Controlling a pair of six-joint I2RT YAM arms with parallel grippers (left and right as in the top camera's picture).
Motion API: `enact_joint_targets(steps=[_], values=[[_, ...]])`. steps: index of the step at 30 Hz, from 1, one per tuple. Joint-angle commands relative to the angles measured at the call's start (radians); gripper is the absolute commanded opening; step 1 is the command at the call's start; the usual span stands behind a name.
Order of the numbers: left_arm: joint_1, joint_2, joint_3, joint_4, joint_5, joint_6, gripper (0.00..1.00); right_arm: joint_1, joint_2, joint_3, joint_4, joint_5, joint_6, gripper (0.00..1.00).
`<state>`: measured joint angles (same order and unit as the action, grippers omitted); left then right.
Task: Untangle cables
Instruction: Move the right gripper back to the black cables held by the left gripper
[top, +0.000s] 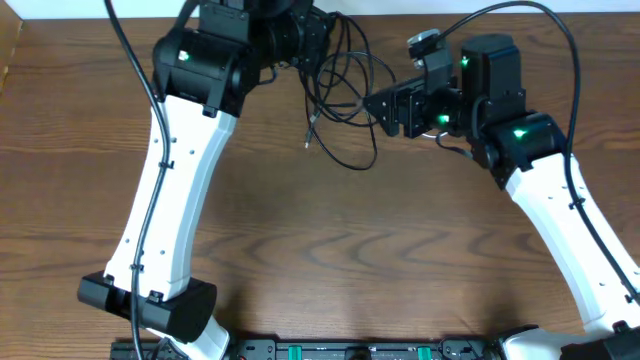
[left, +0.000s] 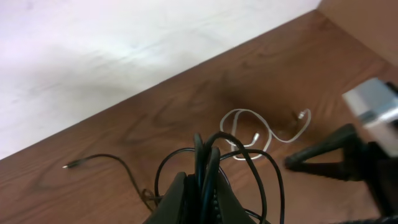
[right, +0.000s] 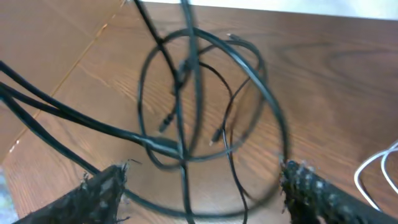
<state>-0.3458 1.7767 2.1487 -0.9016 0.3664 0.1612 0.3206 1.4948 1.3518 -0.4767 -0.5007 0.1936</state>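
Note:
The black cable (top: 345, 95) hangs in tangled loops from my left gripper (top: 308, 45) at the table's far edge, and one plug end (top: 308, 140) trails toward the middle. In the left wrist view my left gripper (left: 202, 193) is shut on several strands of the black cable (left: 249, 162). The white cable (left: 255, 134) lies coiled on the wood behind it. My right gripper (top: 376, 104) points left at the loops. In the right wrist view it (right: 205, 186) is open, with black cable loops (right: 199, 106) hanging between and ahead of its fingers. A bit of white cable (right: 373, 171) shows at the right edge.
The brown wooden table (top: 330, 250) carries both arms. A white wall (left: 124, 50) rises just behind its far edge. Thick black arm wiring (top: 560, 40) arcs over the right arm. A loose black cable end (left: 68, 166) shows at the left of the left wrist view.

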Motion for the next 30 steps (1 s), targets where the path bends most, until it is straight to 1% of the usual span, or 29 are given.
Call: enact_joint_targets(steps=[1,2,4,7,10,16,20,27,30], values=[[-0.021,-0.035,0.013,0.000,0.016,0.022,0.08,0.018,0.000,0.000,0.006,-0.003,0.001,0.74],[-0.026,-0.035,0.013,0.000,0.008,0.022,0.08,0.021,0.000,0.000,0.006,-0.003,0.002,0.71],[-0.027,-0.035,0.013,-0.002,0.008,0.024,0.08,0.025,0.000,0.000,0.010,-0.007,0.005,0.70],[-0.027,-0.035,0.013,-0.003,0.008,0.024,0.08,0.033,0.000,0.000,0.013,-0.006,0.005,0.72],[-0.027,-0.038,0.013,-0.003,0.008,0.024,0.08,0.034,0.000,0.000,0.013,0.000,0.008,0.70],[-0.027,-0.051,0.013,-0.003,0.008,0.024,0.08,0.035,0.001,0.000,0.013,0.027,0.008,0.70],[-0.027,-0.066,0.013,-0.003,0.008,0.024,0.08,0.035,0.012,0.000,0.013,0.025,0.010,0.74],[-0.027,-0.079,0.013,-0.008,0.017,0.024,0.08,0.045,0.043,0.000,0.037,0.019,0.020,0.74],[-0.027,-0.079,0.013,-0.008,0.035,0.024,0.08,0.063,0.044,0.000,0.067,0.019,0.023,0.72]])
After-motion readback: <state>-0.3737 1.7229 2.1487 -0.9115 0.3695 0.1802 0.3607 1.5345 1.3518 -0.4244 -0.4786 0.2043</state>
